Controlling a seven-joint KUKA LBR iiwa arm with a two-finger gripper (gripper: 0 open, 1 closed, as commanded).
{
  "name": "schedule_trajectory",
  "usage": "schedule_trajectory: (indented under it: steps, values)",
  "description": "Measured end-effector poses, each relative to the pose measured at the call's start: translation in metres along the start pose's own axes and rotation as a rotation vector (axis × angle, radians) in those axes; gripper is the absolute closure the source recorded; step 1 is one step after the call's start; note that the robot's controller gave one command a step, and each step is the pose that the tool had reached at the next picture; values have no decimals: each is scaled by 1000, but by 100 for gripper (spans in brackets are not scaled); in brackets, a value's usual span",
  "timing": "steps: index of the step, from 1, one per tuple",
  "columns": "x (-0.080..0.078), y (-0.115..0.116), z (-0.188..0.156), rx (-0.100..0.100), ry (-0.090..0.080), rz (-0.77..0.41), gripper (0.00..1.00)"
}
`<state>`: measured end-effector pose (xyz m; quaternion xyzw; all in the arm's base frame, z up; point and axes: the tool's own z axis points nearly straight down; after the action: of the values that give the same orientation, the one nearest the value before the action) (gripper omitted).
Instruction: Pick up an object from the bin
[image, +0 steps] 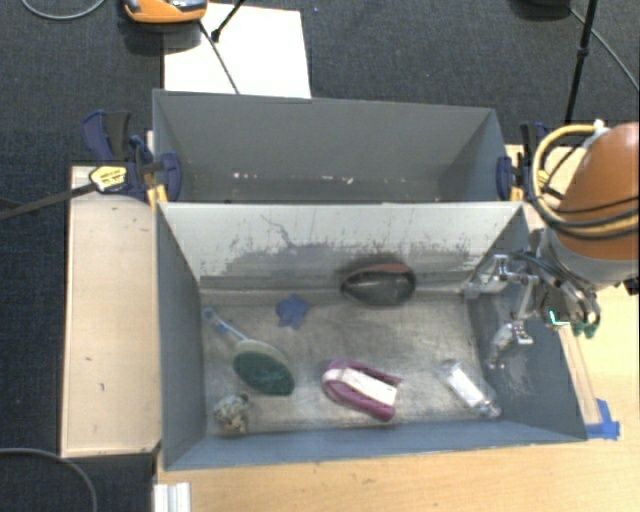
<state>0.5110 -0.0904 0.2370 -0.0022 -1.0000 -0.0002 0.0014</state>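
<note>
So the bin is a grey sheet-metal tub with sloped walls and a scuffed, scratched floor. Everything sits loose on the flat bottom, I'd guess because the walls funnel stuff down there.

Starting at the left wall, a brush lies flat, with a dark green oval head and a see-through bluish handle pointing toward the back-left. In front of it, tucked in the front-left corner, is a mottled lump, rough and pebbly, no idea what it is. Further back there's a small blue scrap that looks soft or crumpled. In the middle, right against the foot of the back wall, sits a dark oval thing, smooth and a bit shiny. It probably rolled there and stopped. Near the front edge in the middle is a purple and white piece, plasticky and kind of folded over. Toward the front-right corner a clear little tube lies at an angle, on its own.

The gripper hangs low by the right wall, bare metal under the orange cover. Honestly can't tell from this angle if it's open or closed, and I don't see anything in it. So nothing's picked yet, I'd say. The tube is the closest thing to it, just beside it toward the front. It looks thin and slick, so it might skid.
</note>
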Motion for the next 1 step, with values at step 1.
schedule_trajectory:
  steps: [1]
  values:
    - [-20,91,80,-3,0,-136,0]
